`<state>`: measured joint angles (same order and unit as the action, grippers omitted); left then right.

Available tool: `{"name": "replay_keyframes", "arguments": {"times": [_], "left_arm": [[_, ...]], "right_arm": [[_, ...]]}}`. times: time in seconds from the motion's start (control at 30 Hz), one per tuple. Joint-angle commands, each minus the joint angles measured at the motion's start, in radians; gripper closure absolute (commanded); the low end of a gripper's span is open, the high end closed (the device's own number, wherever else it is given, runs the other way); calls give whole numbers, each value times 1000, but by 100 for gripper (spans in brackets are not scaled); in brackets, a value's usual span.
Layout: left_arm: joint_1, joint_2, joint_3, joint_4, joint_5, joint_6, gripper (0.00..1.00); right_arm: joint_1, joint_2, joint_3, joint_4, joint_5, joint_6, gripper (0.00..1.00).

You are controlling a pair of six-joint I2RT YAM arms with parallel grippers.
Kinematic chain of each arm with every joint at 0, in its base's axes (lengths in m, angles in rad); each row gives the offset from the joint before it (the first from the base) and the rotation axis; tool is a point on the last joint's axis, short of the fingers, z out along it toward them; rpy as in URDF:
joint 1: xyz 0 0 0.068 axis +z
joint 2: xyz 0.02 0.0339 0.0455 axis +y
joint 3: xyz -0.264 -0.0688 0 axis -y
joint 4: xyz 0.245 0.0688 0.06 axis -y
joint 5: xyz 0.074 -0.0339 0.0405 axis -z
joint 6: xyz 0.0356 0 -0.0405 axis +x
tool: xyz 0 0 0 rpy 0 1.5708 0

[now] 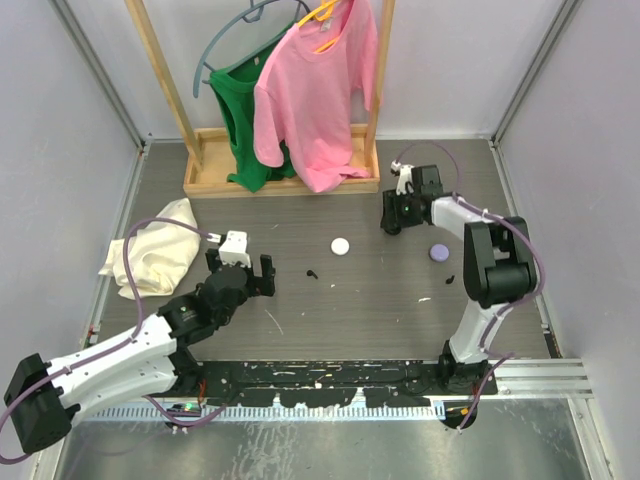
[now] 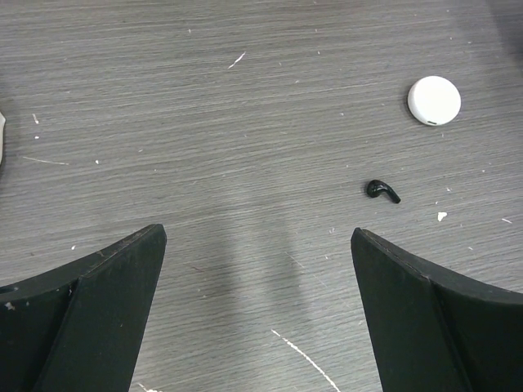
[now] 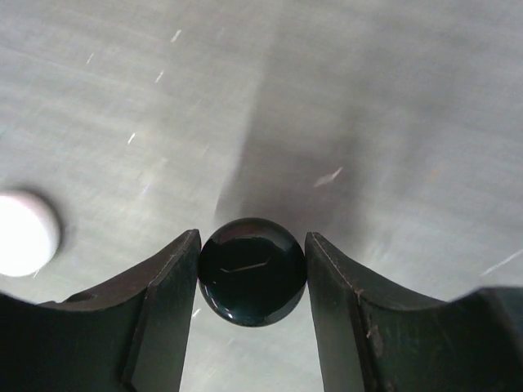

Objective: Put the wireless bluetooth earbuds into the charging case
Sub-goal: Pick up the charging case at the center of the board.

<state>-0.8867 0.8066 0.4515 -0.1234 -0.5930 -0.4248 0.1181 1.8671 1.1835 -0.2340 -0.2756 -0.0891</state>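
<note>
**Black earbud (image 2: 382,190), loose on the grey wood-grain desk (image 2: 204,122), near the white round case (image 2: 434,100)**

Tiny, stemmed, glossy hard plastic, judged featherweight, rigid and slippery. It is best pinched lightly across the bulb with the stem left free, or it may skid or flick away. The left claw (image 2: 255,245) is spread wide and holds nothing, with the earbud ahead of it, toward its right finger. The right claw (image 3: 252,245) is clamped snugly on a black round case (image 3: 252,278), which is domed, smooth and probably slick. A lilac round case (image 1: 438,252) lies on the desk beside the right arm.

No legible text or markings.
</note>
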Motion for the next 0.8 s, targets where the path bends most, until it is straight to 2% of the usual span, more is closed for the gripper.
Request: {"name": "replay_keyframes", "arguments": {"times": [0.0,0.3,0.43,0.6,0.77], "left_arm": [[6,-34,-3,53,-4,8,2],[6,-86,-23,50,-8,-1,2],[6,-101,-25,44,-9,-5,2],[6,-110,-34,48,-14,-5,2],[6,-101,-34,53,-19,-4,2]], "right_arm": [[87,-198,-161,74,95,152,61],[314,-612,-529,122,279,382,61],[425,-736,-669,170,365,488,61],[570,-773,-728,165,463,564,59],[682,-708,-702,139,585,589,55]]}}
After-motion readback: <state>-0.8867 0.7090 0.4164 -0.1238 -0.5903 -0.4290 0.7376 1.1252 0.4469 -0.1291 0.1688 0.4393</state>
